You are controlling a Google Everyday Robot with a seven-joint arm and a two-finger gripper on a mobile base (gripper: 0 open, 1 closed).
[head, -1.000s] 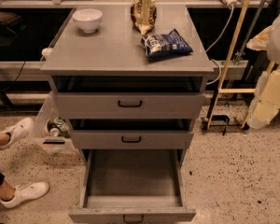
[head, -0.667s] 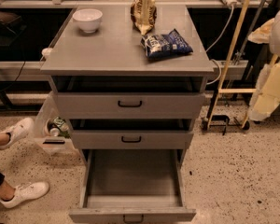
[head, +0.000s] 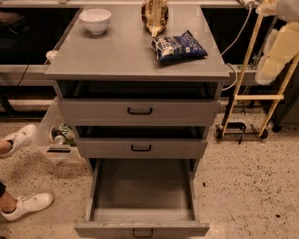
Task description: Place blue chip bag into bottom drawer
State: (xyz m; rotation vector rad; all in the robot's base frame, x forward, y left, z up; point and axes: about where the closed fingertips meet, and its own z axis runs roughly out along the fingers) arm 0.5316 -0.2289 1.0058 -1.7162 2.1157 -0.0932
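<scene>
The blue chip bag lies flat on the right side of the grey cabinet top, next to a brown-and-gold snack bag. The bottom drawer is pulled fully out at floor level and its inside is bare. My open cream-white gripper shows at the right edge, right of the cabinet and apart from the bag.
A white bowl stands at the cabinet top's back left. The two upper drawers are slightly open. A wooden stand is to the right. A person's white shoes and a plastic bin are on the floor at left.
My cream gripper at the right edge has risen. The chip bag, the drawers and the bowl have not moved.
</scene>
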